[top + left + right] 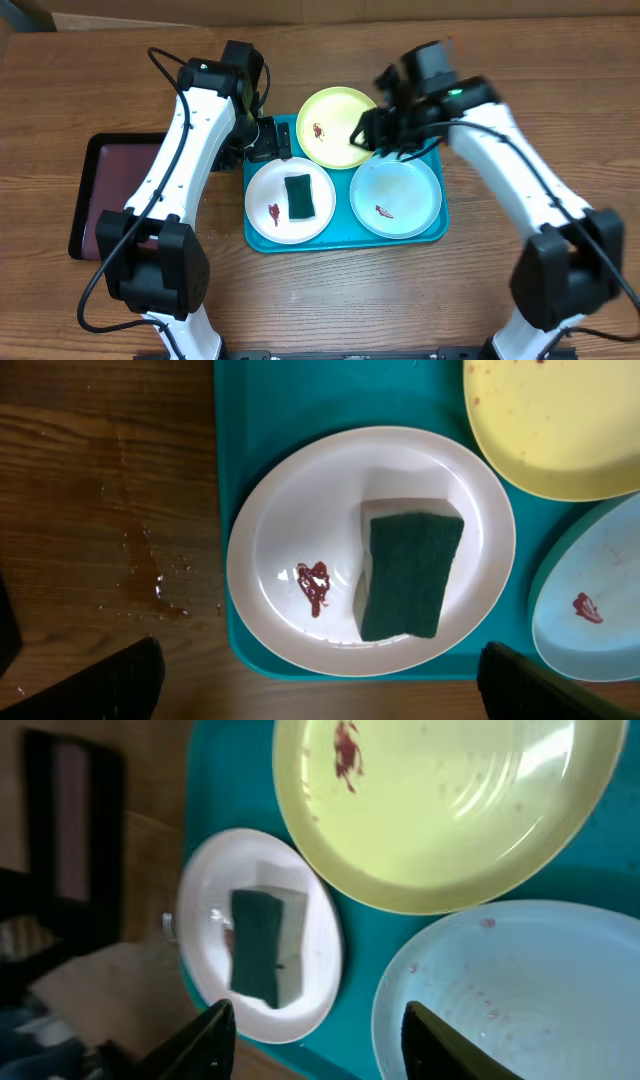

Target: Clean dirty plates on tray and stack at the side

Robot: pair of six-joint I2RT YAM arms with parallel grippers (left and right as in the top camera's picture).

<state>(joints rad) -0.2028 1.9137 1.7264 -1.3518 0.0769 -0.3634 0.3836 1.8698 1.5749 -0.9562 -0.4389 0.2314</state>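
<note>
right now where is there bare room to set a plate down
Bare table wood lies between the turquoise tray and the robot's edge. What shows of the maroon tray is bare too. The turquoise tray is crowded: three plates fill it.

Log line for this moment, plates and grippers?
yellow plate, white plate, pale plate: smeared, on tray, unstacked | sponge: on white plate | left gripper: open, over tray | right gripper: jaws apart, near yellow plate

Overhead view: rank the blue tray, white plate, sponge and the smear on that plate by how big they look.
Largest to smallest:
1. blue tray
2. white plate
3. sponge
4. smear
All lie at about table level, so the order is safe.
</note>
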